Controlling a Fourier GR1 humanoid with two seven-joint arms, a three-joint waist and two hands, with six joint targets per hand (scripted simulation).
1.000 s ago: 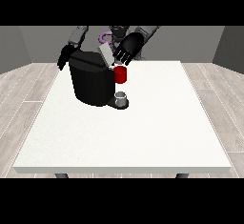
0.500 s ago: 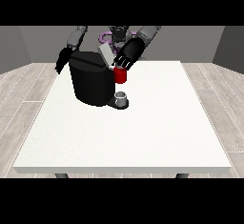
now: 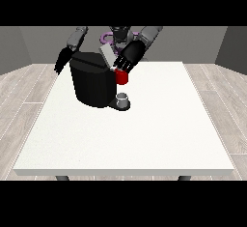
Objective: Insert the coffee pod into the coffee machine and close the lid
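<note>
Spreading across the near half of the view, the white table (image 3: 125, 139) lies bare toward the camera. Farther back, at its left-centre, stands the black coffee machine (image 3: 91, 81), with a small grey cup (image 3: 123, 98) on the drip tray at its front right. Just above the cup sits a red part (image 3: 121, 77) at the machine's right side; whether this is the coffee pod or part of the machine I cannot tell. The grey lid (image 3: 107, 56) is tilted up and open on top of the machine. The hand at the view's right (image 3: 128, 58) hangs at the lid's right edge, fingers pointing down toward the red part, apparently relaxed rather than curled. The hand at the view's left (image 3: 62, 62) hangs behind the machine's left corner with straight fingers, holding nothing.
</note>
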